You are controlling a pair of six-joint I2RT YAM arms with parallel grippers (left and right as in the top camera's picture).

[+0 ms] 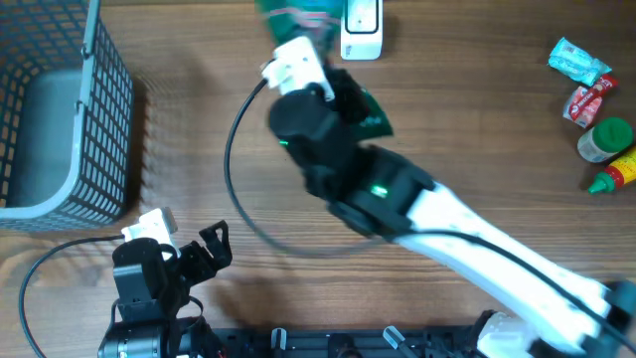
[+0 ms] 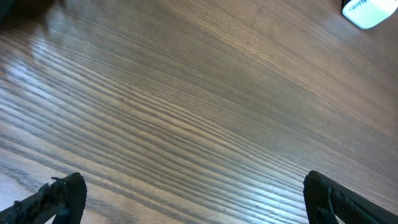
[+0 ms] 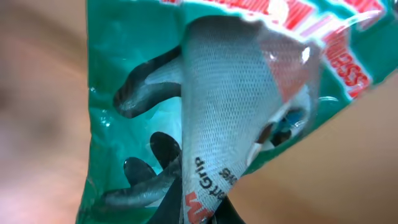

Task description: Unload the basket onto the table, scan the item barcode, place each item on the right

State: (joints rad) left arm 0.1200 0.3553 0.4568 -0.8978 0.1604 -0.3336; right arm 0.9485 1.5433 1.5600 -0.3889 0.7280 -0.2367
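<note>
The item is a green plastic package holding a grey and black work glove. It fills the right wrist view. My right gripper is shut on the package's lower edge, and only the finger bases show. In the overhead view the package is blurred at the table's far edge, just left of a white barcode scanner. The right gripper's fingers are hidden under the wrist there. My left gripper rests at the front left, open and holding nothing. Its fingertips stand far apart over bare wood.
A wire basket with a grey liner stands at the left. At the far right lie a teal packet, a red packet, a green-capped jar and a yellow bottle. A black cable loops mid-table.
</note>
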